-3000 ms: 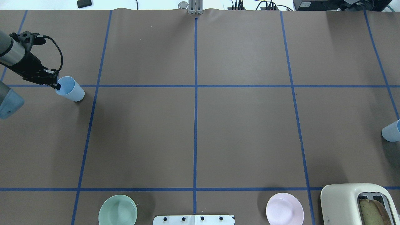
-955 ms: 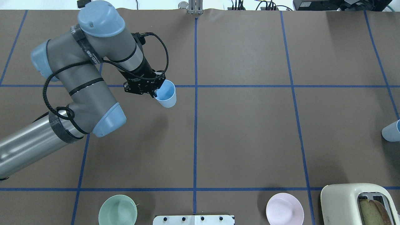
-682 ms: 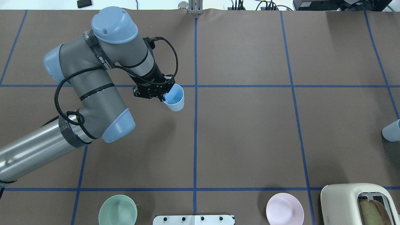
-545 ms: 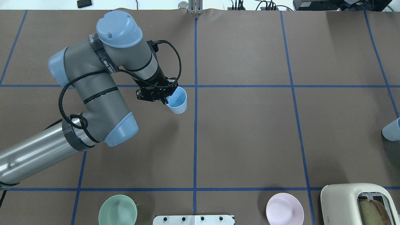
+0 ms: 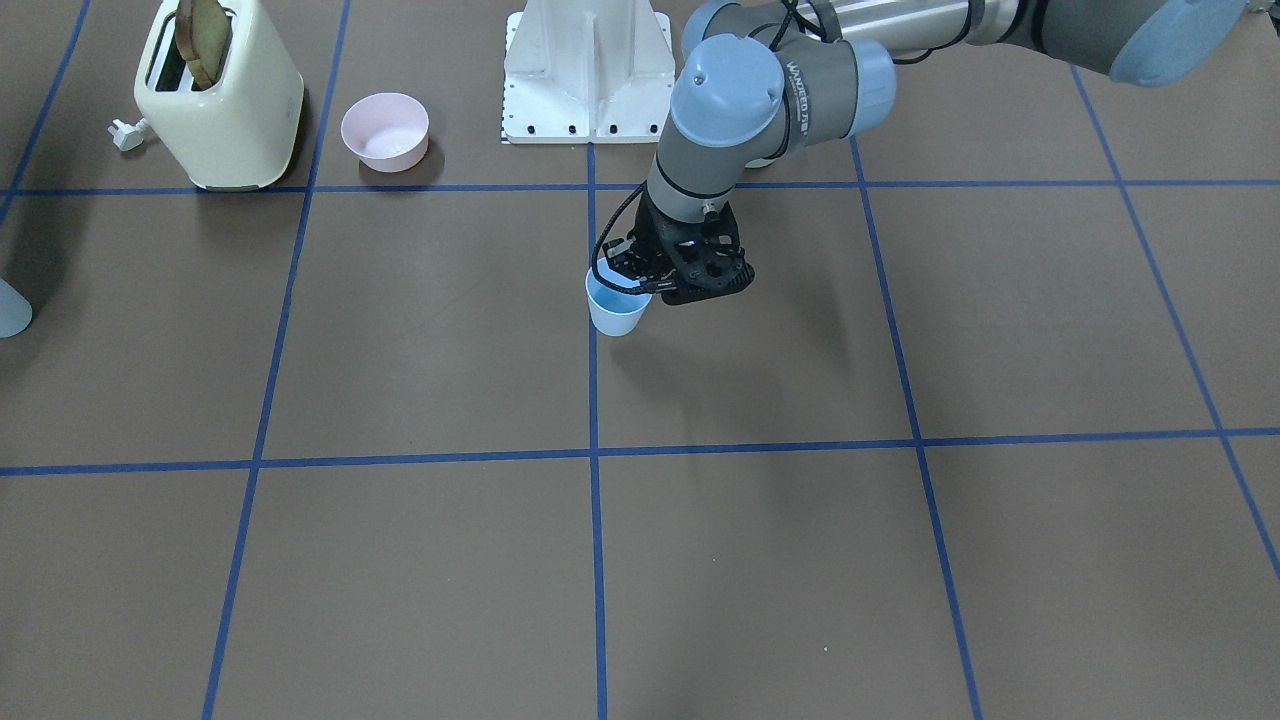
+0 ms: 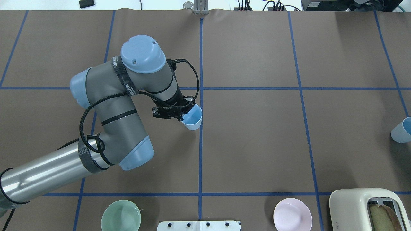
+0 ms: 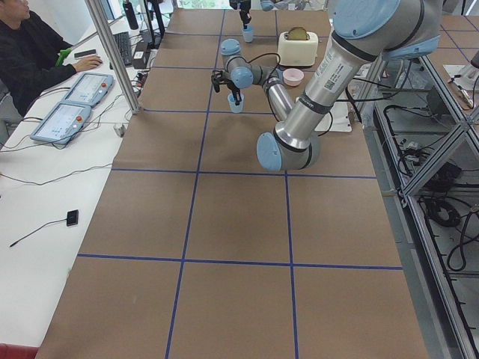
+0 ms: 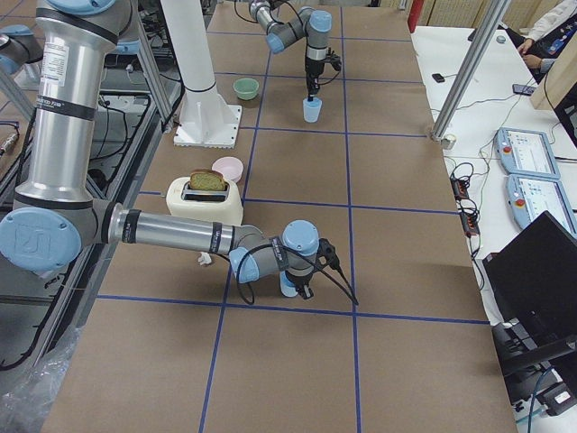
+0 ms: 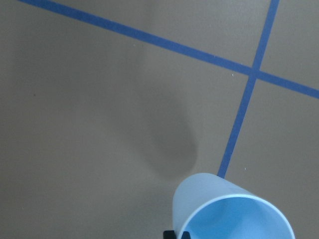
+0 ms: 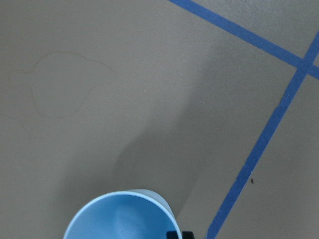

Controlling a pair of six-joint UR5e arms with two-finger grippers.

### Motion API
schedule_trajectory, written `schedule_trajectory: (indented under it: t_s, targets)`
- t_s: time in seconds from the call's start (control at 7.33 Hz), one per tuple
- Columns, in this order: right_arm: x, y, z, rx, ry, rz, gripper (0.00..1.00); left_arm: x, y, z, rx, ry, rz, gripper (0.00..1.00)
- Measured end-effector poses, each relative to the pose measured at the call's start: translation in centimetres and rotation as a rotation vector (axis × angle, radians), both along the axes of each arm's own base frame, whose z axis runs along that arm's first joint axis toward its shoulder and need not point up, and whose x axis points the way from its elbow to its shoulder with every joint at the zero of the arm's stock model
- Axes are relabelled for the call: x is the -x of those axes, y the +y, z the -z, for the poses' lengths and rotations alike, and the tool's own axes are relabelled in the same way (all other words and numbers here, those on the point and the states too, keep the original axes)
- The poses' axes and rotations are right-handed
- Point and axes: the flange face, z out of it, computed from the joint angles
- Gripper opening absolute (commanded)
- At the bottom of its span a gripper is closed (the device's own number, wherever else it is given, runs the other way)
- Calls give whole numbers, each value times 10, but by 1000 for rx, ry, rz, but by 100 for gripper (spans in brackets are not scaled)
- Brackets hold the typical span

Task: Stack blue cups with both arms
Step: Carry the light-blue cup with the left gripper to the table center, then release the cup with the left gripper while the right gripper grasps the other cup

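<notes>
My left gripper [image 6: 180, 115] is shut on the rim of a pale-blue cup [image 6: 192, 117] and holds it upright just left of the centre tape line. It also shows in the front view [image 5: 616, 306] and the left wrist view [image 9: 230, 209]. The second blue cup [image 6: 401, 130] is at the table's right edge, partly cut off. In the right side view my right gripper [image 8: 302, 287] is at that cup [image 8: 288, 286]. The right wrist view shows a fingertip [image 10: 175, 234] on its rim [image 10: 119, 216].
A green bowl [image 6: 121, 215] and a pink bowl [image 6: 292, 214] stand near the robot's edge, either side of the white base mount [image 6: 199, 225]. A cream toaster [image 6: 369, 208] with bread is at the near right corner. An operator [image 7: 30, 52] sits beyond the far side.
My left arm has carried its cup from the left edge rightward and toward the robot, up to the centre line. The cup at the right edge has shifted slightly.
</notes>
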Motion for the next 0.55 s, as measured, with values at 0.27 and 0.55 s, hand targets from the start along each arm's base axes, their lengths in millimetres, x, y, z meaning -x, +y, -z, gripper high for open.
schedule_trajectory:
  t_s: [0.27,0.55]
  targets:
    - [3,-14,17,-21,-11,-1,0,-16,4,2,8,-9,-1,0]
    - [0,-38,54,-10,-29,-17,0,-29,3,-5,1,-5,-4,3]
